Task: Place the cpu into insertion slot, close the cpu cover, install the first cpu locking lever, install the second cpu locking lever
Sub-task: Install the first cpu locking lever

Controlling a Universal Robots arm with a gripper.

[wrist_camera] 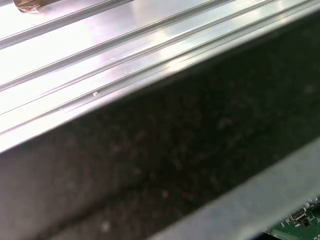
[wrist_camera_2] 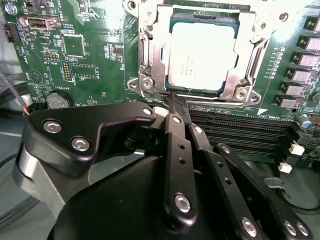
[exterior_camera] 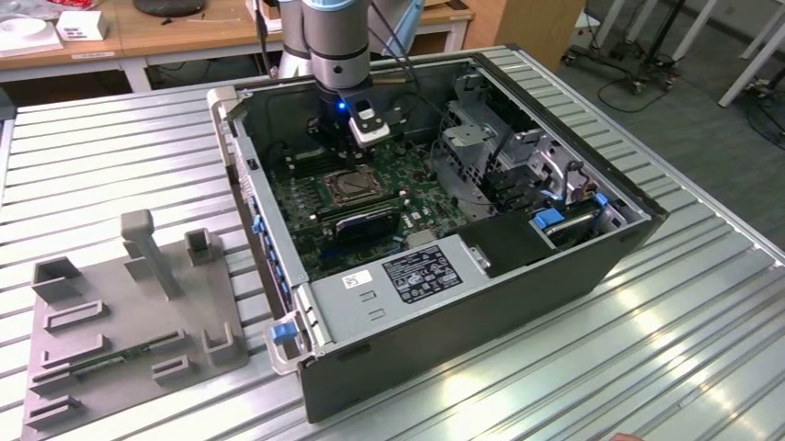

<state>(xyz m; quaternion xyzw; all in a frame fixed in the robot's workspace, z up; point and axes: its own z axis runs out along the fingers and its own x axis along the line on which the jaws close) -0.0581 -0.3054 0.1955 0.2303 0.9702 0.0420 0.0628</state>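
**Cpu seated in slot, cover down over it**

The cpu (wrist_camera_2: 202, 55) lies flat in the insertion slot (wrist_camera_2: 150, 52) on the green board (wrist_camera_2: 90, 60), its pale metal top showing through the cut-out of the cpu cover (wrist_camera_2: 248, 60). The cover's silvery frame lies flat around the chip on all sides that show. In the exterior view the slot (exterior_camera: 347, 187) sits near the middle of the board inside the open computer case (exterior_camera: 589, 266), which stands on the ribbed metal table (exterior_camera: 110, 156).

The gripper (wrist_camera_2: 176, 102) hangs just beside the slot's edge, on the side nearest the long black memory slots (wrist_camera_2: 235, 131). Its black fingers (wrist_camera_2: 175, 125) are pressed together, tips meeting at the socket's rim; whether they pinch a thin lever there is hard to tell. The arm (exterior_camera: 331, 46) reaches down into the case from above.

A grey fixture (exterior_camera: 135, 312) lies on the table, well apart from the case, toward the exterior view's left.
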